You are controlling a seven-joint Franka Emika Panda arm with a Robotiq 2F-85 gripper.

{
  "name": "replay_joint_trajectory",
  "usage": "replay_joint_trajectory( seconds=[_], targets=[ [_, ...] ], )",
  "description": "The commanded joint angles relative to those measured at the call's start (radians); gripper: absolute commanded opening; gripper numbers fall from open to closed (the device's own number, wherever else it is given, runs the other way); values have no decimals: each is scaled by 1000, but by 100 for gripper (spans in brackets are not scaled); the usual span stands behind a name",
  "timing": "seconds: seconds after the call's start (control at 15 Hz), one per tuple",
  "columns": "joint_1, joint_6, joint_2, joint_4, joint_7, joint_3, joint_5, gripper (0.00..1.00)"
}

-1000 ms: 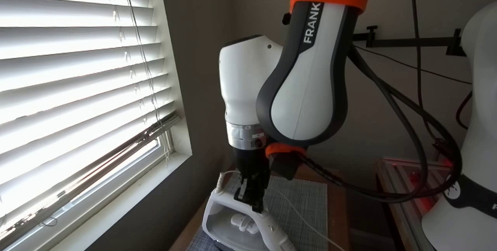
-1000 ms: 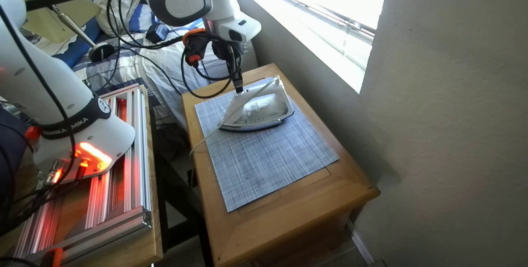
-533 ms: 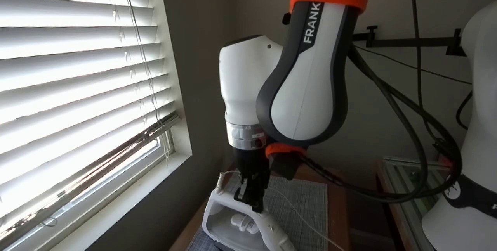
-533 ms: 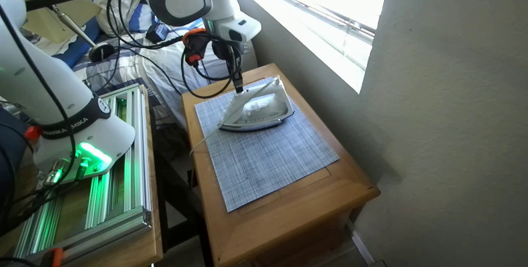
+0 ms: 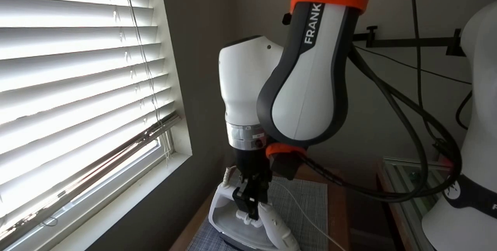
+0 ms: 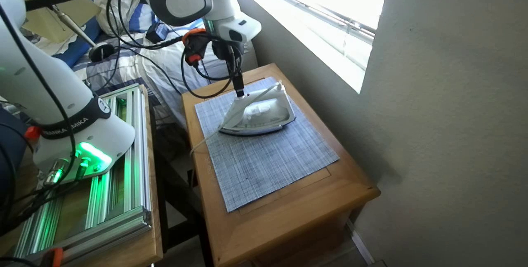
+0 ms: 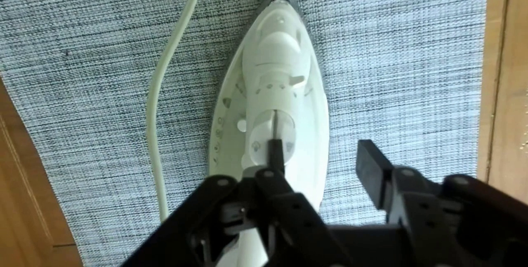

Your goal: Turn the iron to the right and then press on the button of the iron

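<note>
On the worktop (image 6: 284,221), a mat (image 6: 268,164) is bearing the iron (image 6: 260,112). The claw (image 7: 321,147) is standing spread, one finger (image 7: 276,153) over where two buttons (image 7: 261,135) meet; pressing there is risking missing both or sliding the iron.

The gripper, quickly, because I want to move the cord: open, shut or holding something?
Gripper: open, holding nothing, one finger over the iron.
</note>
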Motion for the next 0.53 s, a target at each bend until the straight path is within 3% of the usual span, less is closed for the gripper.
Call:
replay_joint_trajectory(
  seconds=[0.0,0.2,0.47],
  targets=[
    [19,-58,-73,1,33,-42,-38,81],
    [-2,-48,-79,5,-8,-22,9,99],
    [-14,-60,-137,19,-45,9,59,100]
  ],
)
